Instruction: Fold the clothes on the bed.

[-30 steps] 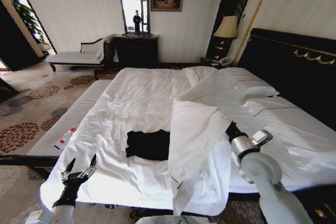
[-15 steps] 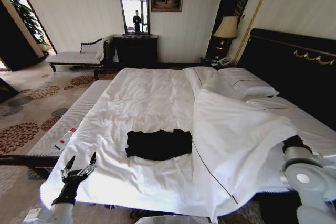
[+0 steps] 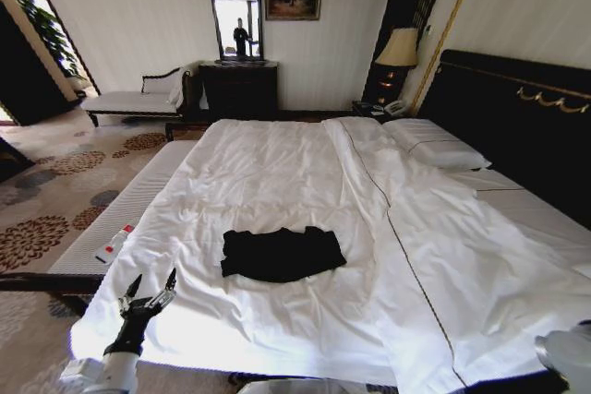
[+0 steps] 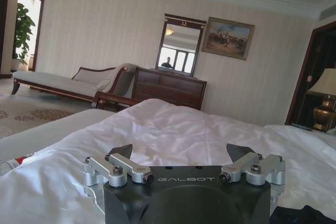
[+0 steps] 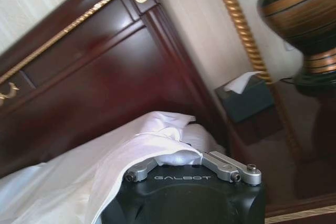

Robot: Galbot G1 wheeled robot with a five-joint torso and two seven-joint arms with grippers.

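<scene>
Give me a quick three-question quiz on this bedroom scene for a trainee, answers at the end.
1. True or false: the black T-shirt lies on the chaise bench.
2. Multiple choice: the left gripper, near the bed's foot corner, is A) open and holding nothing, B) shut on the T-shirt, C) shut on a pillow.
3. Fill in the blank: a fold of the white duvet drapes over the ___ gripper.

Key
1. False: it lies spread on the white duvet, apart from both grippers.
2. A.
3. The right gripper, close to the dark headboard.
</scene>
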